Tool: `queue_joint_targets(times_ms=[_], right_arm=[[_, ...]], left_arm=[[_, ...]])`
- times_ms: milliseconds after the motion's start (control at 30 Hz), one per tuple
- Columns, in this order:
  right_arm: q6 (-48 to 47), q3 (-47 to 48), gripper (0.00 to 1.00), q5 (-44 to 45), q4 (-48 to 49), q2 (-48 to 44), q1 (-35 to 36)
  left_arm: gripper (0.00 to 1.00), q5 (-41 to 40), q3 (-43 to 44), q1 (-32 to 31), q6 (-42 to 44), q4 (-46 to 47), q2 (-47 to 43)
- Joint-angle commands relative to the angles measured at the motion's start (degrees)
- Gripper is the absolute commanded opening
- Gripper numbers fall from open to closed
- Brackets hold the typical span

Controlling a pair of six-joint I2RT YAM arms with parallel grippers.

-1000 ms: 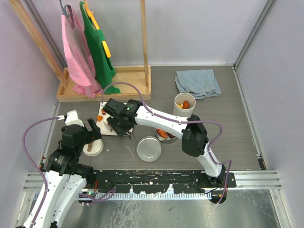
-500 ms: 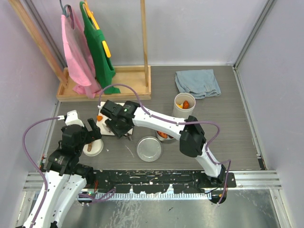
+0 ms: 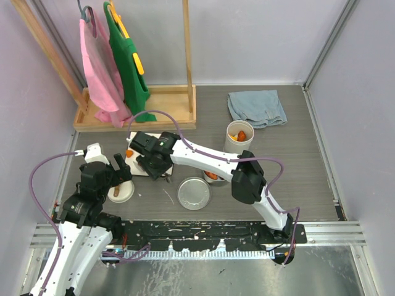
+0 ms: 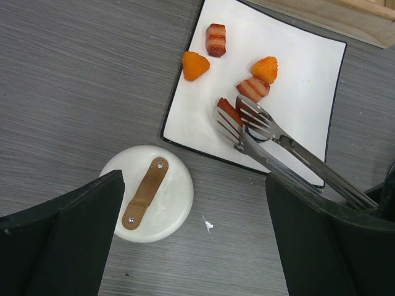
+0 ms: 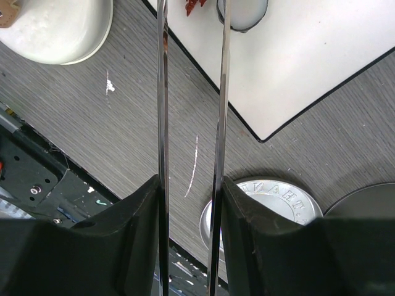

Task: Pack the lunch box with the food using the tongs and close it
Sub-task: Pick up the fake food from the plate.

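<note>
Right gripper (image 5: 190, 185), clamped on tongs (image 4: 271, 139), has edged left to a red piece (image 4: 227, 110), so pickup looks next; left gripper (image 4: 194, 203) gapes empty.

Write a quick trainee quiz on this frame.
1. True or false: the white lid is on the tub.
2. Which side holds the tongs? A left; B right; C neither.
3. How many orange pieces are on the white plate?
Key: 1 false, it lies on the table beside the plate. 2 B, the right gripper. 3 two.
</note>
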Motion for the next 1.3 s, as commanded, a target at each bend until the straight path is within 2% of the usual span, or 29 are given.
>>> queue_joint_targets(times_ms=[0, 567, 1267], right_arm=[[-0.6, 2.7, 0.45, 0.8, 0.6, 0.0, 0.3], [-0.1, 0.5, 0.39, 1.0, 2.4, -1.9, 0.4], [3.4, -12.0, 0.36, 2.9, 8.2, -15.9, 0.3]], left_arm=[[0.98, -0.3, 0.7, 0.3, -0.2, 1.5, -0.4], [0.98, -0.4, 0.8, 0.3, -0.2, 1.5, -0.4], [0.98, -0.5, 0.7, 0.3, -0.3, 1.5, -0.9]])
